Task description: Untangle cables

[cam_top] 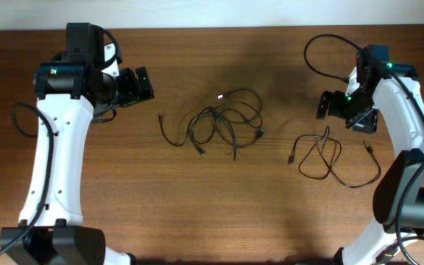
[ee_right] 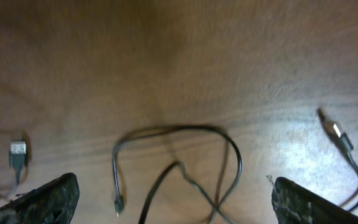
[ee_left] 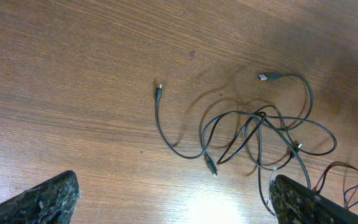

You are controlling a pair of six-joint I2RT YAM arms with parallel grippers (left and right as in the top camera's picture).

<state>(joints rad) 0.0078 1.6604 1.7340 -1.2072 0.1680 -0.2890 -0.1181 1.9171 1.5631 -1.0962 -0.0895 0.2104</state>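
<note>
Brown wood-grain tabletop point(cam_top: 219, 221) carries everything, and most of it is bare: wide free strips run along the near and far edges, and there is more open wood toward the left edge.

The white left arm point(cam_top: 54, 140) rises from the near-left corner and the white right arm point(cam_top: 411, 110) from the near-right corner. The left gripper point(cam_top: 146, 84) hangs toward the far-left with its fingers spread wide and nothing between them. The right gripper point(cam_top: 322, 105), close to the right edge, is likewise spread and empty.

The knotted bundle of thin black cords point(ee_left: 261, 117) lies about mid-table, a little toward the far edge. A separate loose black cord point(ee_right: 179, 129) lies flat in slack loops between that bundle and the right edge, apart from it and just below the right gripper.

These cords look light and limp. They would probably drag rather than lift, and they lie so flat that a pinch mid-length may slip. The plugs seem stiffer and thicker, so they are the better holds. The small black plug point(ee_left: 158, 92) on a free tail points toward the left edge, and the flat silver-tipped plug point(ee_left: 265, 77) sits on the bundle's far side. A hard pull could tighten the knot.
</note>
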